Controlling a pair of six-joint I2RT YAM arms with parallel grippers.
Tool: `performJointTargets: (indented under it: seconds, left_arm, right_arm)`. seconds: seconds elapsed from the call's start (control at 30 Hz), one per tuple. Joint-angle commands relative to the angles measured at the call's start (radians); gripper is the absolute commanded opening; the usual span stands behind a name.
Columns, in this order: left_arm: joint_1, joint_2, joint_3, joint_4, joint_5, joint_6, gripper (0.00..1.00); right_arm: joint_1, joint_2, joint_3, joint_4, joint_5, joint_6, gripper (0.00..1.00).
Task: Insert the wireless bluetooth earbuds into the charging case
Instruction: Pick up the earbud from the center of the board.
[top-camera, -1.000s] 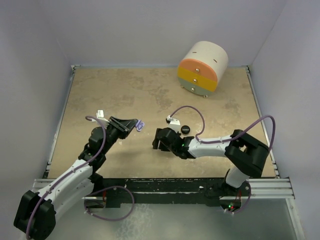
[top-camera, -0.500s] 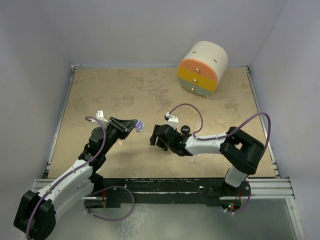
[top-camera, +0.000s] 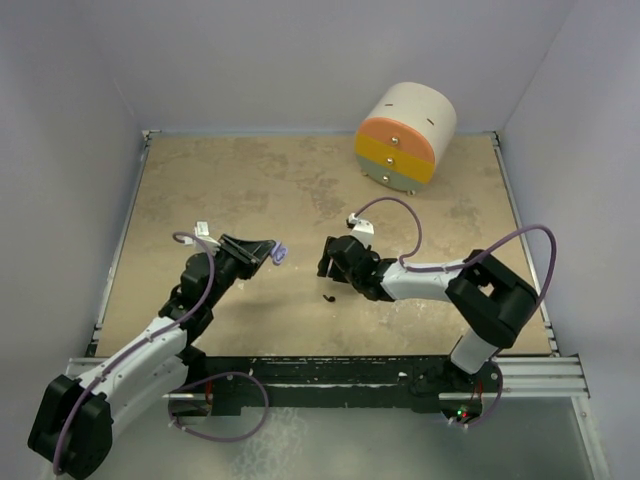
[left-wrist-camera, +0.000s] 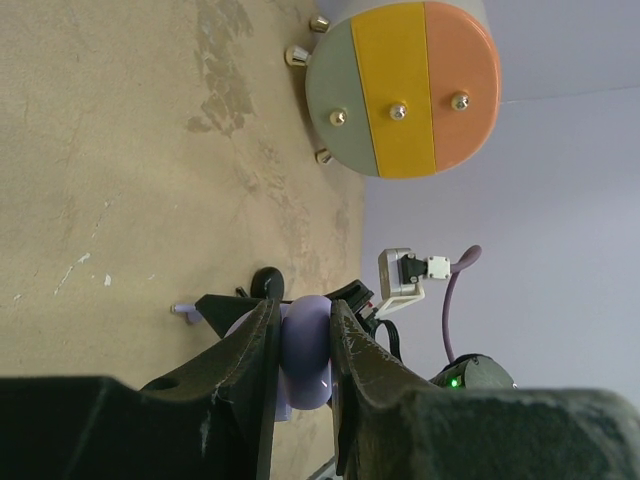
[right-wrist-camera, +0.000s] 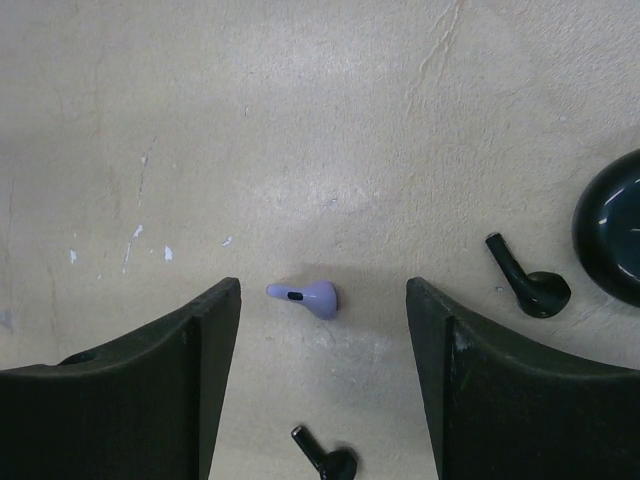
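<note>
Gripping a rounded lavender charging case (left-wrist-camera: 305, 345) between closed fingers, the left gripper (top-camera: 268, 250) sits left of centre in the overhead view. The right gripper (right-wrist-camera: 322, 318) stands open, jaws either side of a lavender earbud (right-wrist-camera: 305, 297) lying on the table (right-wrist-camera: 300, 120). Two black earbuds (right-wrist-camera: 530, 282) lie nearby, at bottom centre and at right beside a black case (right-wrist-camera: 612, 235).

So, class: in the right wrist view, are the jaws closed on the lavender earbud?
No, the lavender earbud lies loose on the table, in the open gap between the jaws, touching neither.
</note>
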Motion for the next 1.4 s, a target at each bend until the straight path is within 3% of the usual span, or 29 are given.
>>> performJointTargets:
  seconds: [0.0, 0.23, 0.6, 1.37]
  left_arm:
    - [0.002, 0.009, 0.018, 0.029, -0.015, 0.03, 0.0]
    - [0.003, 0.022, 0.019, 0.033, -0.016, 0.035, 0.0]
    - [0.003, 0.008, 0.023, 0.027, -0.006, 0.034, 0.0]
    - [0.002, -0.053, 0.045, -0.046, -0.022, 0.045, 0.0]
  right_arm:
    - [0.0, 0.029, 0.016, -0.04, 0.021, -0.039, 0.7]
    - [0.007, -0.041, -0.054, 0.018, -0.032, -0.028, 0.7]
    - [0.109, -0.052, -0.036, -0.006, -0.039, 0.051, 0.69]
    - [0.054, 0.03, -0.035, 0.069, -0.047, 0.038, 0.7]
